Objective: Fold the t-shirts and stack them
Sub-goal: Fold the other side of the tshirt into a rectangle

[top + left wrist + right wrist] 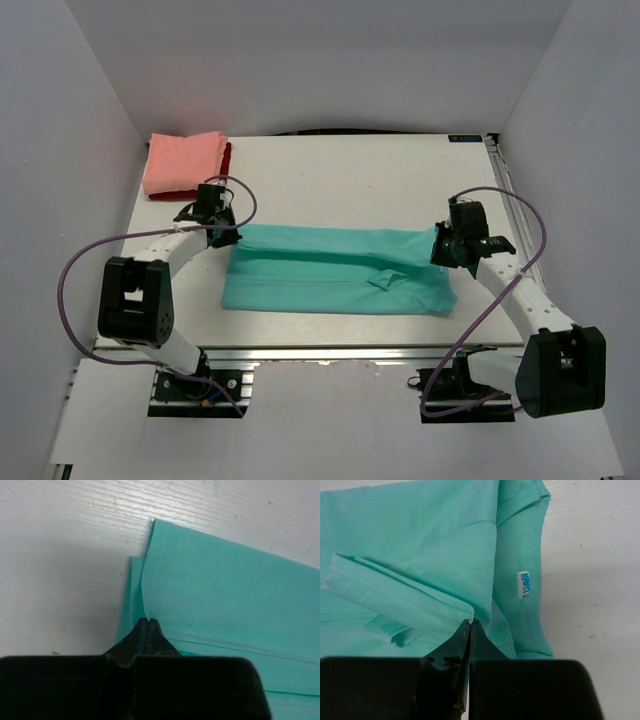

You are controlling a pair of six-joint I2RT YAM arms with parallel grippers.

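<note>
Pinching t-shirt (335, 285): left gripper (148, 621), right gripper (471, 621).

White tabletop (330, 180) fills the mid of the top view. It's matte, w/ faint streaky grain & a few small dark specks seen close up in the wrist views. Three plain white walls box it in: back wall (320, 60), left wall (50, 150), right wall (590, 120). Aluminium rail (330, 352) runs along the near edge, a 2nd rail (512, 200) along the right side. Thin dark strip (330, 131) sits where table meets back wall. White panel (330, 430) below near rail. Light soft & even, shadows faint.
</note>
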